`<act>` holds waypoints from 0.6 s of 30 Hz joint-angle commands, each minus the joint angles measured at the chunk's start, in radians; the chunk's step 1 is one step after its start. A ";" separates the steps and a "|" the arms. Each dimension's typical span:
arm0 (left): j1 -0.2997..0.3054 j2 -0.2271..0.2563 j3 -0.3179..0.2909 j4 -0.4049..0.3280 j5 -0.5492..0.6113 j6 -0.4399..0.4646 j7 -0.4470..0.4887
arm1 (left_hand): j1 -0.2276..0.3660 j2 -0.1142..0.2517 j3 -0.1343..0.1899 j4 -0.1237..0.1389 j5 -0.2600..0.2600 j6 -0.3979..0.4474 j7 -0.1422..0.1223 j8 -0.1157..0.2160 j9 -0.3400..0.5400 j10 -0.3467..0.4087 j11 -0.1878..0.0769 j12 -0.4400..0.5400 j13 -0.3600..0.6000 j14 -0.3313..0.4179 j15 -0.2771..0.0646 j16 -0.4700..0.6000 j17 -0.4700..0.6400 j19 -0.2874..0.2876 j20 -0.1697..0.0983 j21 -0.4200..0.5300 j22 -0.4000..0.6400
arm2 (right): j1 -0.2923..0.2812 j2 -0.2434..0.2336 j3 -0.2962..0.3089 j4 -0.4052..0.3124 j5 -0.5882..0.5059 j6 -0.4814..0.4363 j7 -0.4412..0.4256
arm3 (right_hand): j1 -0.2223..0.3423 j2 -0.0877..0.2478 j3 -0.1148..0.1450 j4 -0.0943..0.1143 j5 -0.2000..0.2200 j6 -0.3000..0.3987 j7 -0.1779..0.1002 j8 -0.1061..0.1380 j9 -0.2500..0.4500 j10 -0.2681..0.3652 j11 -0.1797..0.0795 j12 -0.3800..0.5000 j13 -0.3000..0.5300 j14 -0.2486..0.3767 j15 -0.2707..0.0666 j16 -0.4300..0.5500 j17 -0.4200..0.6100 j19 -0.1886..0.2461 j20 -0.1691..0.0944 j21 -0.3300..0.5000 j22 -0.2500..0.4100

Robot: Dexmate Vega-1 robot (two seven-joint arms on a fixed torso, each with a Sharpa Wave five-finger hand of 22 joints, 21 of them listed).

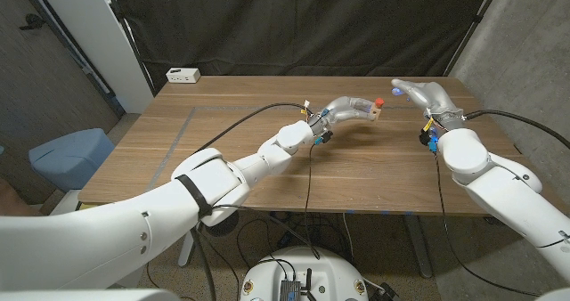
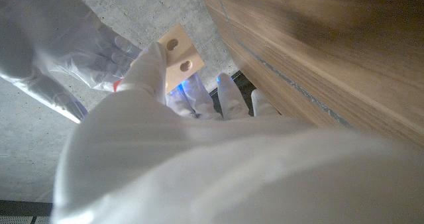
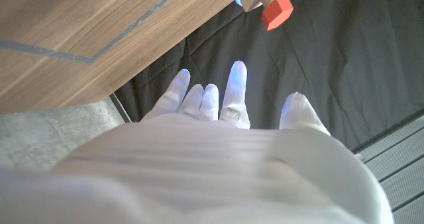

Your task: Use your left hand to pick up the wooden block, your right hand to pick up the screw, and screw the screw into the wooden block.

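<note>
dark curtain, wooden tabletop, block held aloft with the screw in it

black drapery hangs behind a wooden tabletop [image 1: 267,150] in the head view. just right of centre in the upper part of that frame, the left hand [image 1: 349,108] grips the wooden block [image 1: 377,113] clear of the surface, and the red-headed screw [image 1: 379,101] sits on top of it. the right hand [image 1: 427,94] hovers just beside, fingers spread and holding nothing.

the block looks light, stiff and smooth-faced, so a pinch across its flat sides should serve; the screw is small, and its blocky red head is likely the easiest place to turn it.

the left wrist view shows two drilled holes in the block's face, which the head view does not resolve. the right wrist view shows the screw's hexagonal red head more plainly
</note>
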 commanded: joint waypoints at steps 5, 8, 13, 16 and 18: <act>0.012 -0.023 -0.022 0.020 -0.041 0.028 -0.009 | -0.045 0.060 0.051 0.056 0.004 0.070 0.005 0.020 0.004 0.009 -0.007 0.020 0.004 0.003 -0.068 0.004 0.004 0.003 -0.007 0.004 0.003 | -0.017 0.116 -0.040 0.066 0.074 0.160 -0.098 | -0.013 0.003 -0.005 -0.006 0.007 -0.043 0.002 -0.014 0.005 -0.054 0.007 -0.008 0.002 -0.035 0.013 -0.010 0.001 -0.019 0.007 -0.001 0.002; 0.014 -0.024 -0.024 0.020 -0.046 0.030 -0.013 | -0.045 0.060 0.050 0.056 0.004 0.072 0.004 0.021 0.004 0.009 -0.008 0.020 0.005 0.003 -0.068 0.003 0.004 0.003 -0.006 0.004 0.003 | -0.018 0.133 -0.046 0.084 0.092 0.195 -0.102 | -0.019 0.005 -0.008 -0.006 0.008 -0.073 0.008 -0.022 0.004 -0.080 0.007 -0.010 0.002 -0.057 0.018 -0.014 0.002 -0.032 0.006 -0.003 0.002; 0.015 -0.023 -0.026 0.019 -0.050 0.034 -0.021 | -0.045 0.060 0.050 0.056 0.003 0.072 0.005 0.021 0.004 0.011 -0.007 0.020 0.004 0.002 -0.070 0.003 0.004 0.003 -0.007 0.004 0.003 | -0.017 0.157 -0.058 0.121 0.117 0.263 -0.103 | -0.030 0.010 -0.011 -0.007 0.011 -0.133 0.005 -0.032 0.002 -0.129 0.010 -0.010 0.001 -0.102 0.026 -0.019 0.002 -0.058 0.008 -0.005 0.001; 0.015 -0.026 -0.030 0.020 -0.058 0.043 -0.032 | -0.047 0.059 0.049 0.057 0.002 0.072 0.005 0.021 0.004 0.011 -0.007 0.020 0.004 0.002 -0.069 0.003 0.003 0.003 -0.008 0.004 0.003 | -0.015 0.166 -0.066 0.139 0.132 0.292 -0.101 | -0.038 0.012 -0.015 -0.008 0.012 -0.187 0.000 -0.037 0.000 -0.166 -0.005 -0.011 0.000 -0.123 0.039 -0.018 0.002 -0.075 0.014 -0.005 0.001; 0.013 -0.027 -0.028 0.022 -0.057 0.047 -0.032 | -0.047 0.060 0.049 0.057 0.002 0.072 0.003 0.021 0.004 0.012 -0.006 0.020 0.004 0.002 -0.069 0.002 0.003 0.003 -0.008 0.004 0.003 | -0.013 0.171 -0.070 0.152 0.142 0.313 -0.097 | -0.044 0.014 -0.017 -0.008 0.013 -0.201 -0.006 -0.033 -0.002 -0.188 -0.006 -0.011 -0.001 -0.143 0.053 -0.020 0.001 -0.084 0.015 -0.005 0.001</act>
